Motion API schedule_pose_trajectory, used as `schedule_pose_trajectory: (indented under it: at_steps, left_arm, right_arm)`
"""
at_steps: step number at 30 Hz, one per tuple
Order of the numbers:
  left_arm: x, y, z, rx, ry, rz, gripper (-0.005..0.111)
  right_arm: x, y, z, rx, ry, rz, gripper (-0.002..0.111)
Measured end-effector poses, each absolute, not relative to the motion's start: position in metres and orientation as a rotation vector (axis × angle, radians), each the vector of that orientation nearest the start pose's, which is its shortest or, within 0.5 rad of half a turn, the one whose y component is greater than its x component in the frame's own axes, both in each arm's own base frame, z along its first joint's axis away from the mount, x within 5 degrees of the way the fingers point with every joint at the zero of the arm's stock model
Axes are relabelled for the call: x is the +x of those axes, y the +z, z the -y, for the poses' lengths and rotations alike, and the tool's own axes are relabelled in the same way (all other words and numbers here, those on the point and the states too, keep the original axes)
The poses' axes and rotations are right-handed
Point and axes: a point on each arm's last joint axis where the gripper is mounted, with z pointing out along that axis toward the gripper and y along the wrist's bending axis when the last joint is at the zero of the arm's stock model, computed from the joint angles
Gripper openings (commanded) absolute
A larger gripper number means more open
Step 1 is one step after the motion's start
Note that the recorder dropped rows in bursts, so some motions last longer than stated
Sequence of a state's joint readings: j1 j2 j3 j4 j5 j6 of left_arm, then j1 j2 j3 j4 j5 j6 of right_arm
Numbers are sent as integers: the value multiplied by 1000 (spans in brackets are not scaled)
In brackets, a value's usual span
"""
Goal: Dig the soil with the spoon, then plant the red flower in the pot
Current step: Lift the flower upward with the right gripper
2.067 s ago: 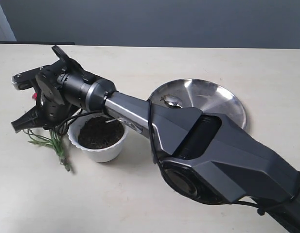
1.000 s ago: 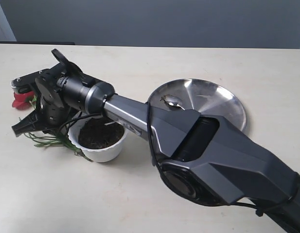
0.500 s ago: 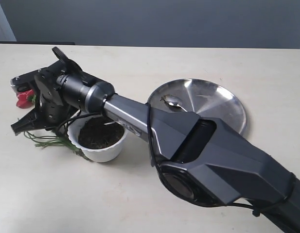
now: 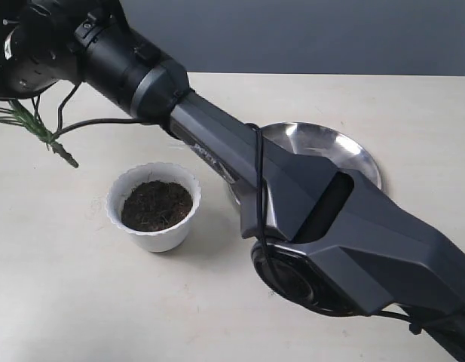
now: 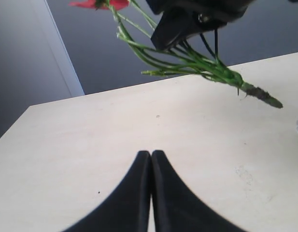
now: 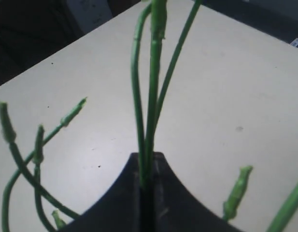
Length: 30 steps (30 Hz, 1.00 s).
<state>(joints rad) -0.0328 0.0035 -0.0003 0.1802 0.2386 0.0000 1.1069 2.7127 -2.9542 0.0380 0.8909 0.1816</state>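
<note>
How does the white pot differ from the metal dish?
The pot is white with a wavy rim; the dish is shiny metal, smooth-rimmed. The pot is small, deep and holds soil; the dish is wider, shallow, partly hidden by the arm. Both are round, on the table.

Pale beige table [image 4: 66, 302] with white scalloped pot [image 4: 153, 240] and round steel plate [image 4: 322, 143]
</note>
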Motion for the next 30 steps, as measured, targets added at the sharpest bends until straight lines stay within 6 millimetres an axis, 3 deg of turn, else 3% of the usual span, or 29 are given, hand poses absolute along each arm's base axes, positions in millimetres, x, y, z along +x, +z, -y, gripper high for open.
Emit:
schedule_pose_trajectory:
  at_steps: [9, 20, 30]
  left_arm:
    - [56, 192, -2, 148, 142, -1717, 0]
    - [56, 192, -2, 148, 142, -1717, 0]
    - [56, 192, -2, 148, 142, -1717, 0]
  right_arm:
    - [257, 272, -511, -1041, 677, -1995, -1]
    - [245, 334, -479, -1060, 594, -2018, -1]
    - [216, 398, -453, -1046, 570, -1940, -1]
